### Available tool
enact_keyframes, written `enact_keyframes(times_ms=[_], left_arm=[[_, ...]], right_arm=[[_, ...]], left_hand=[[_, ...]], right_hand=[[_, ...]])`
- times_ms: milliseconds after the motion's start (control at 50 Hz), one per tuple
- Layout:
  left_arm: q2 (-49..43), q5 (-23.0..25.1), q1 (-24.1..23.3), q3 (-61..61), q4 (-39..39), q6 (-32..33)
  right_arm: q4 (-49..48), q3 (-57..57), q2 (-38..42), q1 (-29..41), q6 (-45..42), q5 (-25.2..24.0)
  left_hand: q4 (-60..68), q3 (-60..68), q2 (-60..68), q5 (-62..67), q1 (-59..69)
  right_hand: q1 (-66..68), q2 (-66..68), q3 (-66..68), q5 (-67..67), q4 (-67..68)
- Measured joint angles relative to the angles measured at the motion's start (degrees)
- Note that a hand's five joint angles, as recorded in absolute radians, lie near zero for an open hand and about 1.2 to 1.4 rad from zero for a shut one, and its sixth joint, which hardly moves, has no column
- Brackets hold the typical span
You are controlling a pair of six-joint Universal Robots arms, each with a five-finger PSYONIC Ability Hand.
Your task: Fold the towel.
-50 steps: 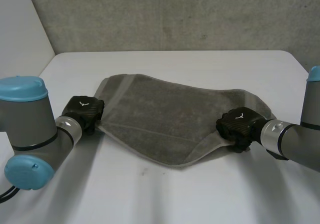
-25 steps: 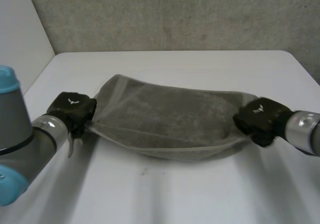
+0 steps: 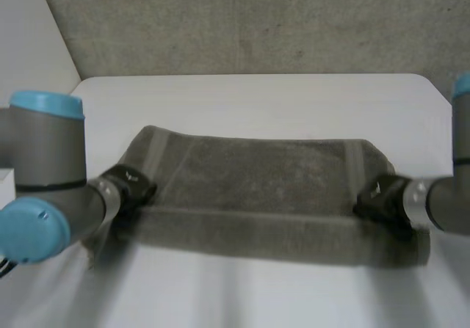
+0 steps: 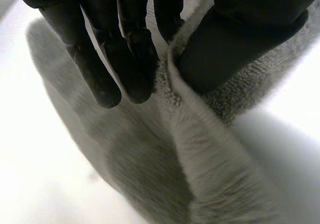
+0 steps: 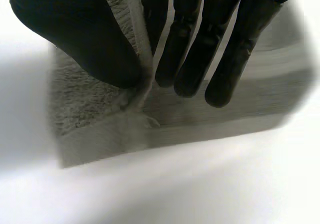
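grey towel [image 3: 257, 174] stretched wide across the middle of the white table [image 3: 250, 93], pulled flat between both hands. left hand [image 3: 131, 183] is at the towel's near left corner, and in its wrist view the fingers [image 4: 125, 58] press the towel's edge against the thumb [image 4: 235, 38], clamped on cloth. right hand [image 3: 380, 198] is at the near right corner, thumb [image 5: 85, 38] and fingers [image 5: 190, 43] likewise pinching the hem between them.

No text can be read; only a small white emblem stands on the left hand [image 3: 129, 180], at 9 o'clock of the towel [image 3: 257, 174], and on the right hand [image 3: 377, 196], at 3 o'clock.
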Motion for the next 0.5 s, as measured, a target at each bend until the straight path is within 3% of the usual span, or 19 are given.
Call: enact_keyframes(times_ms=[180,240,260,300,400,500], left_arm=[[-5.86,-1.16,-0.45,26.96,2.47,3.14],[-6.38,-1.80,-0.60,41.47,9.35,1.53],[-6.38,-1.80,-0.60,41.47,9.35,1.53],[-5.65,-1.91,-0.57,47.86,16.89,-1.51],[-3.29,-1.67,-0.28,49.18,25.24,-6.90],[-1.18,-0.79,0.02,41.49,25.89,-10.07]], right_arm=[[-14.04,-23.29,2.90,2.61,6.34,1.30],[-27.38,-30.60,1.15,3.22,10.17,1.31],[-27.38,-30.60,1.15,3.22,10.17,1.31],[-37.56,-31.77,-1.44,3.46,12.18,1.30],[-45.56,-28.72,-4.61,3.51,13.43,1.09],[-44.98,-21.26,-5.89,3.50,13.56,0.32]], left_hand=[[0.00,0.02,0.00,0.00,0.00],[0.01,0.02,0.00,0.00,0.01],[0.01,0.02,0.00,0.00,0.01],[0.01,0.02,0.00,0.00,0.42],[0.01,0.02,0.00,0.17,0.48],[0.01,0.02,0.00,0.26,0.49]], right_hand=[[0.00,0.00,0.02,0.04,0.00],[0.00,0.00,0.17,0.06,0.03],[0.00,0.00,0.17,0.06,0.03],[0.00,0.00,0.17,0.07,0.04],[0.00,0.00,0.17,0.25,0.07],[0.00,0.00,0.17,0.35,0.07]])
